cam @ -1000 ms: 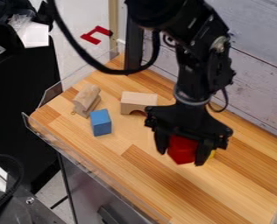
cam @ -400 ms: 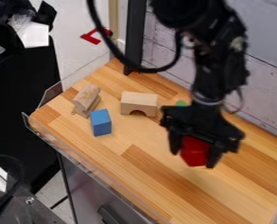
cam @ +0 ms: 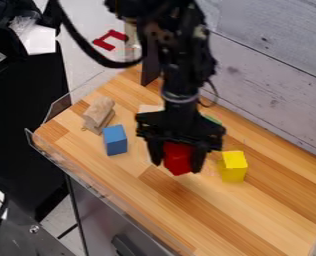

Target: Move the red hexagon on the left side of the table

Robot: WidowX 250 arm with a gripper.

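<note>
The wooden table (cam: 254,220) takes up most of the view, its striped top running on a slant from the upper left to the lower right. Along its far side stands a pale plank wall (cam: 267,85), and a clear guard (cam: 49,155) lines the near left edge. The black arm (cam: 187,65) comes in from the top, and its gripper (cam: 177,165) hangs over the middle of the table, pointing down. Its two fingers are closed on the red hexagon (cam: 179,156), one at each side, with the red lower end poking out between them (whether it touches the wood, I can't tell). That puts the hexagon between the blue and yellow blocks, apart from both. Table top stretches from the gripper down to the near edge, and there is more of it between the blue block and the guard. Of the other pieces, the largest is a grooved wooden piece (cam: 99,112) toward the upper left, near the guard. The yellow block (cam: 233,167) stands close by the gripper on the right of the view, and the blue block (cam: 114,140) sits to its left. A pale wooden block (cam: 149,108) is partly hidden behind the gripper, and the smallest thing is a green sliver (cam: 214,120) behind it, near the wall.
</note>
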